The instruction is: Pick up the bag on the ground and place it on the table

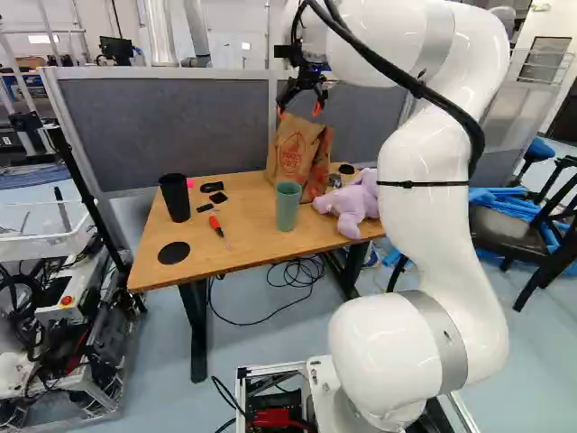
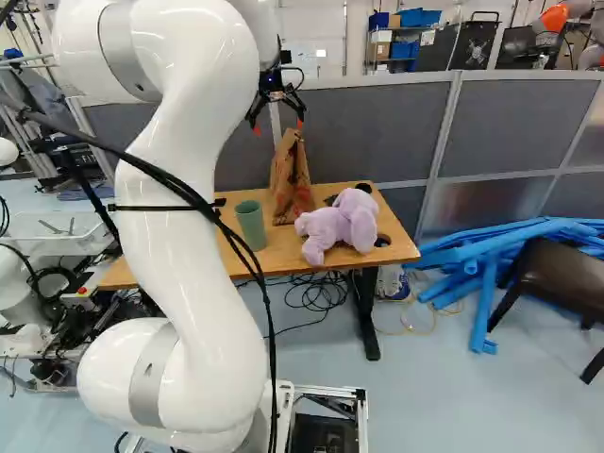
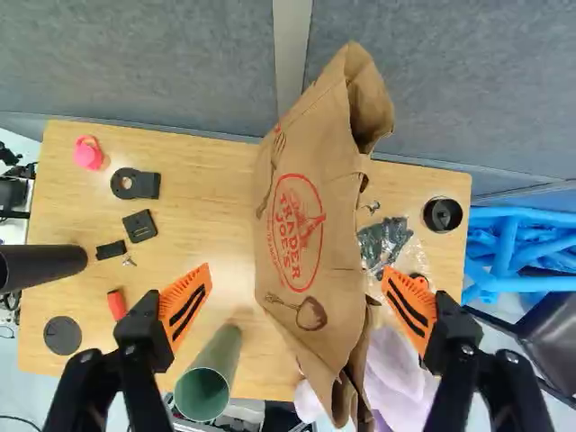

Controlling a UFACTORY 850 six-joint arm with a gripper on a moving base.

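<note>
"Wrist view, then — what's the gripper (image 3: 297,270) doing?"

"Its two fingers stand well spread, one on either side of the bag (image 3: 301,225) as that view looks past them. Neither pad touches the paper, so nothing is pinched."

"And the bag itself?"

"On the table (image 1: 239,194), standing by itself. Call twelve o'clock straight ahead of the base, toward the grey partition (image 1: 162,135). From the bag, the green cup (image 1: 288,206) sits near seven, the purple plush toy (image 1: 350,206) around four or five."

"So how far along are we?"

"Nearly through, I'd judge. The bag is off the ground, set on the table and free of the grip: both halves of the job look done. What's left is only for the arm to draw clear, straight up first, since the fingers hang close above the bag's top and could snag the paper."

"Which way does it point?"

"Mouth up, base down — its long axis is close to upright, with a slight lean and some crumpling. The printed face looks out toward seven or eight o'clock; the left base view shows it broadly, the right base view almost edge-on. The squashed mouth runs roughly from twelve to six."
</note>
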